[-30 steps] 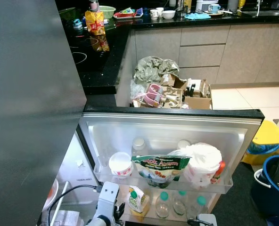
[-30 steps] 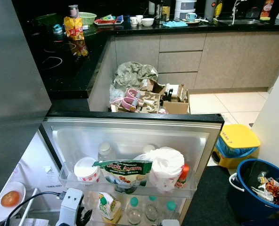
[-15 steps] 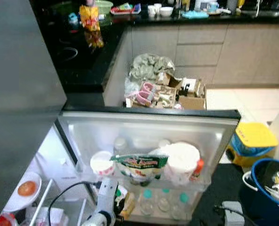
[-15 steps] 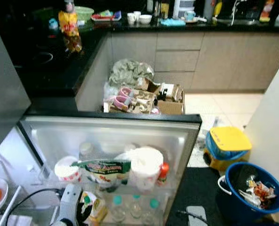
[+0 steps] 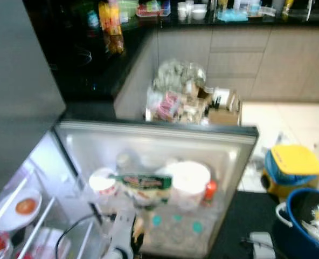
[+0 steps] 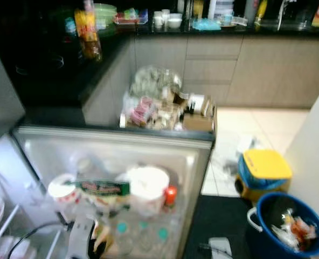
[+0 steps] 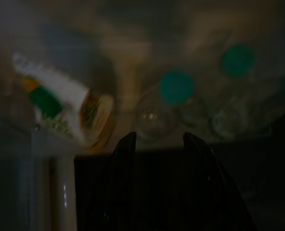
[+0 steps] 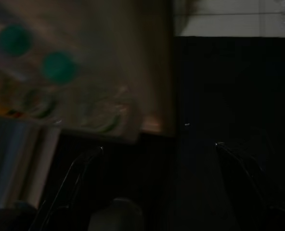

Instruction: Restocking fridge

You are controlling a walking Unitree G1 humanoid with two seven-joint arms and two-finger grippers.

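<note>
The fridge door point(image 5: 148, 135) stands open in front of me, all of it blurred. Its upper shelf holds a white cup point(image 5: 102, 182), a green packet point(image 5: 140, 182), a white wrapped bundle point(image 5: 189, 178) and a small red-capped bottle point(image 5: 208, 191). The lower shelf carries teal-capped bottles point(image 7: 175, 87) and a tilted carton point(image 7: 60, 110). My left gripper point(image 7: 157, 139) hangs open just short of those bottles, holding nothing. My right gripper point(image 8: 158, 147) is open and empty by the door's outer edge, over the dark floor.
Inside the fridge at left, a plate with a tomato point(image 5: 25, 206) sits on a wire shelf. A yellow bin point(image 5: 291, 162) and a blue bucket of rubbish point(image 5: 305, 221) stand at right. Cardboard boxes and bags point(image 5: 192, 102) lie behind the door, by the black counter point(image 5: 95, 65).
The whole picture has slid and blurred, so the camera has moved; more of the fridge's inside shows at left. Door items stay put. My left arm stays low by the lower shelf.
</note>
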